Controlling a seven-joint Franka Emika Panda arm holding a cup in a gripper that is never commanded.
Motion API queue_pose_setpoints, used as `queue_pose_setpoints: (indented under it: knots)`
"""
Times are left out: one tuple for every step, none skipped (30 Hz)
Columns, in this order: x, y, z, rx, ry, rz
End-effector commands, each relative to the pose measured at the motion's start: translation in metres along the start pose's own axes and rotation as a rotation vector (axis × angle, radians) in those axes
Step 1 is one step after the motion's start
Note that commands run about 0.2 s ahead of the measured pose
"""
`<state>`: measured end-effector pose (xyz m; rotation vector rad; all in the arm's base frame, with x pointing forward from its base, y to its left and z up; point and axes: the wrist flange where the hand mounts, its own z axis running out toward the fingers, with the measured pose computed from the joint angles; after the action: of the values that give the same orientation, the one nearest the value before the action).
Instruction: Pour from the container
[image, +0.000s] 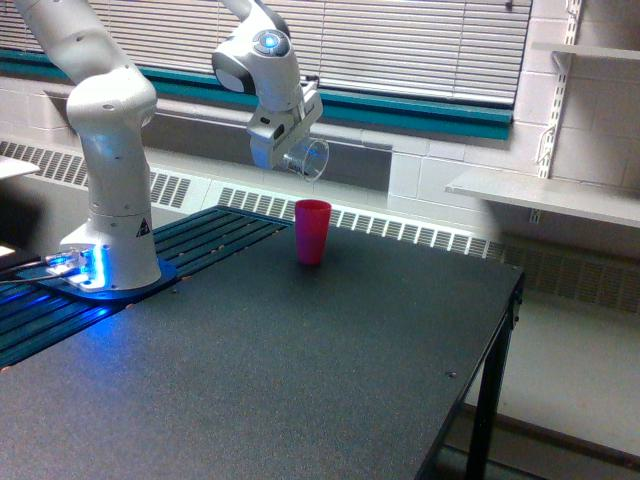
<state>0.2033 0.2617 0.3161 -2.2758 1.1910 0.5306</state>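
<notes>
A dark table (300, 370) filled most of the exterior view, with the white arm (110, 150) mounted at its left. A pink cup (312, 231) stood upright on the table. Above it, apart from it, the hand (290, 152) gripped the clear container (309, 158), which lay tipped on its side, mouth toward the view's right.
</notes>
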Motion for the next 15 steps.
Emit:
queue_pose_setpoints:
  knots:
    - [0.006, 0.01, 0.005, -0.019, -0.015, -0.009]
    - [0.007, 0.011, 0.006, -0.02, -0.014, -0.006]
    - [0.009, 0.011, 0.006, -0.018, -0.014, -0.004]
    - [0.01, 0.011, 0.006, -0.018, -0.014, -0.001]
    - [0.011, 0.012, 0.006, -0.019, -0.015, 0.002]
    - [0.013, 0.013, 0.007, -0.022, -0.016, 0.005]
    - [0.013, 0.014, 0.008, -0.023, -0.018, 0.007]
    - [0.014, 0.015, 0.008, -0.022, -0.021, 0.008]
    - [0.015, 0.015, 0.008, -0.023, -0.024, 0.011]
    - [0.016, 0.016, 0.009, -0.025, -0.025, 0.013]
    - [0.017, 0.016, 0.009, -0.025, -0.026, 0.015]
    - [0.018, 0.016, 0.009, -0.022, -0.026, 0.015]
    - [0.019, 0.016, 0.009, -0.021, -0.024, 0.017]
    - [0.021, 0.016, 0.009, -0.022, -0.023, 0.02]
    - [0.022, 0.016, 0.009, -0.021, -0.024, 0.022]
